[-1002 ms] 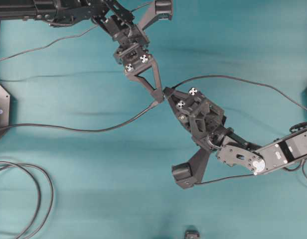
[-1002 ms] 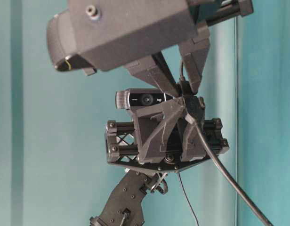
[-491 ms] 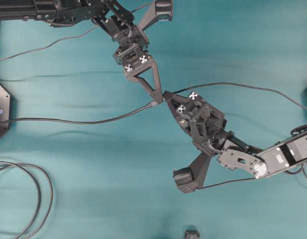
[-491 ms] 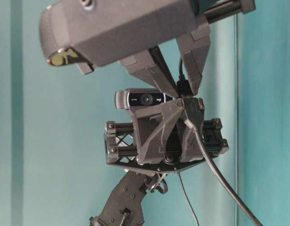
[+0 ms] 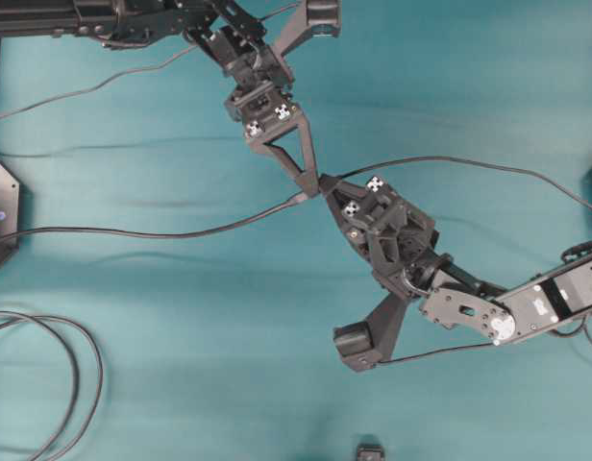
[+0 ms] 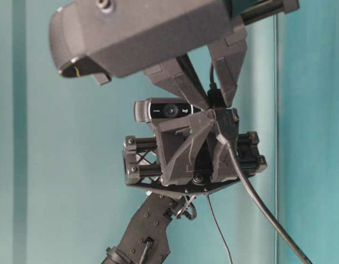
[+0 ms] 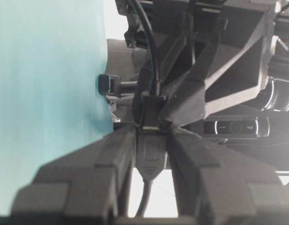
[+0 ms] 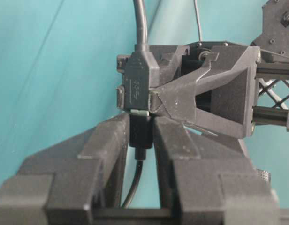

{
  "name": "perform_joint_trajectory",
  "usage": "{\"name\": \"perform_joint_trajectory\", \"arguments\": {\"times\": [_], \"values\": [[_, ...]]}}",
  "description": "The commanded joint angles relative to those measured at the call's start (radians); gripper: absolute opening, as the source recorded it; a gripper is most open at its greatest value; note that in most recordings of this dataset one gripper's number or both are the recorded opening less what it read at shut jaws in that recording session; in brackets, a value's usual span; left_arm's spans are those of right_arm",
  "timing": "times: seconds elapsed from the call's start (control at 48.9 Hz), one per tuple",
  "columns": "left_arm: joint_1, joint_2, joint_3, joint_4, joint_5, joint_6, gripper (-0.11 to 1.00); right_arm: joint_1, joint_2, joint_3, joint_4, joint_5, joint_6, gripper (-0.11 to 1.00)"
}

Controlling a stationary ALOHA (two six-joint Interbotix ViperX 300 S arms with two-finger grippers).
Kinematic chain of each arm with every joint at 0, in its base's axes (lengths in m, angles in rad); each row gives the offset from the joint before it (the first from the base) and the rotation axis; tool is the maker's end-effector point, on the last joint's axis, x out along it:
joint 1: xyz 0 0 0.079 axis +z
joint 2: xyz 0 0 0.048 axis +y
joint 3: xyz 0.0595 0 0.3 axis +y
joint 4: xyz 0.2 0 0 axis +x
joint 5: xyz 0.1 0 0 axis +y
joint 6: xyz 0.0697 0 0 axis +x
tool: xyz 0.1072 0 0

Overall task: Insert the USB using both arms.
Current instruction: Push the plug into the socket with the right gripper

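Left gripper and right gripper clamped, tip-to-tip.

Teal tabletop, looped cable coil

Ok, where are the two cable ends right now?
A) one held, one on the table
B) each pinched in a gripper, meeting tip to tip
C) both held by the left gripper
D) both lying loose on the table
B: the right wrist view shows the right gripper clamping one connector against the other connector, held by the left gripper.
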Motion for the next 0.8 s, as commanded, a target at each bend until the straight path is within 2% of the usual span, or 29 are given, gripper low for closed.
{"name": "perform_joint_trajectory", "arguments": {"times": [0.0, 0.307, 0.491, 0.593, 0.777], "values": [[0.017, -0.018, -0.044, -0.011, -0.008, -0.014, 0.24, 0.035, -0.009, -0.037, -0.008, -0.023, 0.005, 0.19], [0.017, -0.020, -0.046, -0.011, -0.005, -0.014, 0.24, 0.035, -0.009, -0.043, 0.000, -0.044, 0.005, 0.19], [0.015, -0.025, -0.046, -0.011, 0.005, -0.015, 0.24, 0.035, -0.008, -0.038, 0.002, 0.011, 0.012, 0.19], [0.012, -0.026, -0.046, -0.009, 0.015, -0.018, 0.24, 0.034, -0.005, -0.038, 0.002, 0.031, 0.048, 0.19], [0.005, -0.026, -0.046, -0.011, 0.018, -0.048, 0.24, 0.015, -0.005, -0.044, 0.002, 0.029, 0.158, 0.19]]}}
